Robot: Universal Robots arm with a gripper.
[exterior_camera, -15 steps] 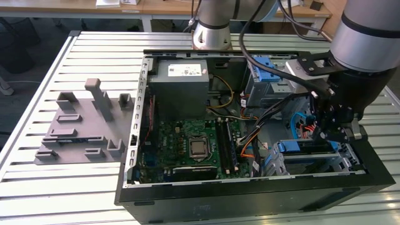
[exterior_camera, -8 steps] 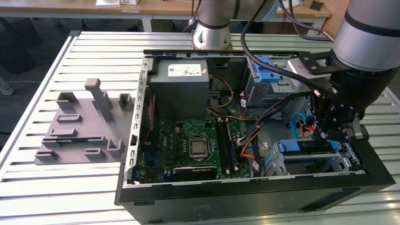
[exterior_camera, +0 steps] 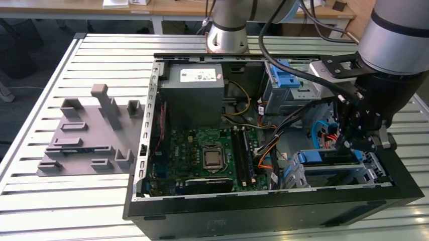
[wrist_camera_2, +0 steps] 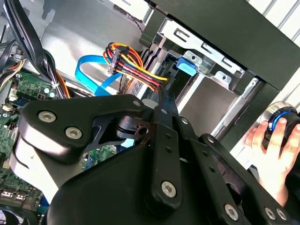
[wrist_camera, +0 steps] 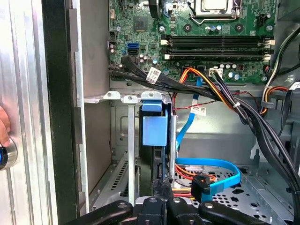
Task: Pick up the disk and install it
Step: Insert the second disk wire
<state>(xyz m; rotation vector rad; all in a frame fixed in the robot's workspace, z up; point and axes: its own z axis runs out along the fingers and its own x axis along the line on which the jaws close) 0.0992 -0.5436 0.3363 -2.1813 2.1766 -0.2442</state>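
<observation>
One black open-sided computer case [exterior_camera: 268, 213] lies on the slatted metal bench [exterior_camera: 40, 201]. It holds a green motherboard [exterior_camera: 201, 155], a grey metal power-supply box with a white sticker [exterior_camera: 194, 93] and bundles of coloured cables. In the case's near corner on the exterior view's right sits a grey metal drive cage [exterior_camera: 372, 175]. The disk, a flat drive framed by blue plastic rails [exterior_camera: 328, 156], stands edge-on in one of its slots, its blue rail end [wrist_camera: 153, 131] showing at the cage mouth. The black linkage claw [wrist_camera: 164, 187] hangs directly over the disk, its fingers pressed together to a point with nothing between them, the tips at or just above the disk's edge; contact is not clear.
</observation>
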